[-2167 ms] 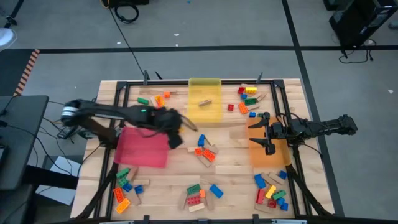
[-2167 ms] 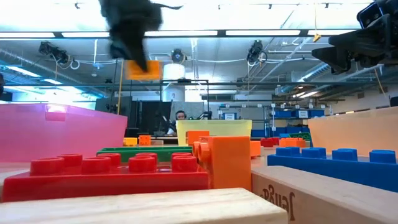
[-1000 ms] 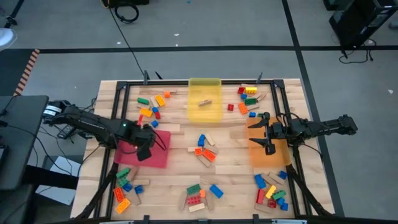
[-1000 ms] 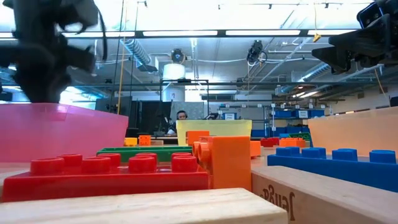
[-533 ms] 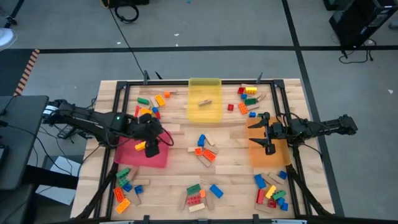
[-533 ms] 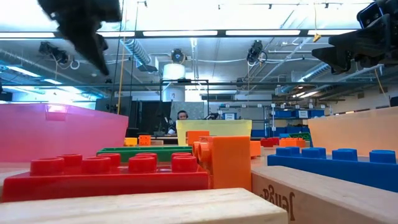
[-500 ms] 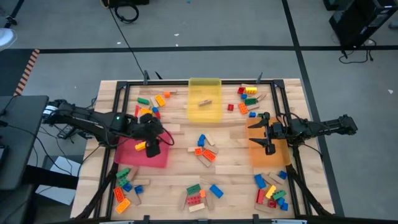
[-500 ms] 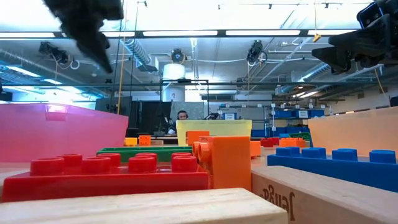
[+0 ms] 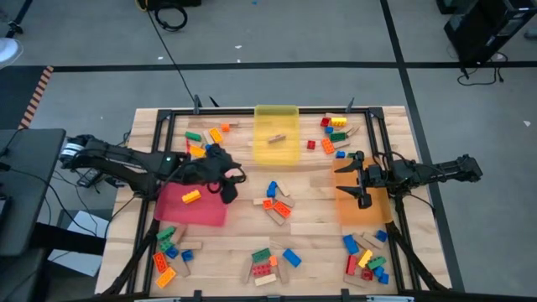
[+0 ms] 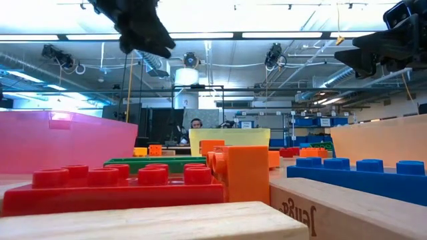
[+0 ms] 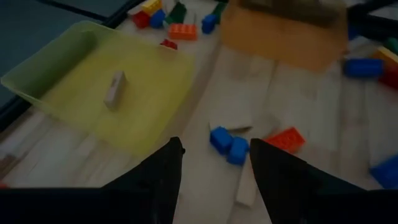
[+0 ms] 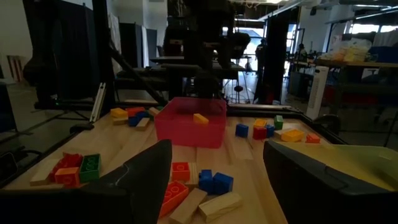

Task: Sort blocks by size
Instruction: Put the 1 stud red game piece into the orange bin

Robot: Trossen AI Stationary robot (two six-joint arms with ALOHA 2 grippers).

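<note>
On my left, a yellow block [image 9: 191,196] lay in the red tray [image 9: 180,209]. My left tool [image 9: 228,183] hung just past that tray's inner edge, jaws parted and empty. A tan block [image 9: 275,138] sat in the yellow tray [image 9: 276,159]. Loose blocks [image 9: 275,204] littered the middle of the surface [image 9: 315,226]. My right tool [image 9: 359,179] hovered over the orange tray [image 9: 362,214], spread wide, holding nothing.

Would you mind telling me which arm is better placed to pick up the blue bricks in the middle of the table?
The left: its open, empty gripper hangs just beside the blue bricks, while the right gripper waits over the orange tray.
</note>
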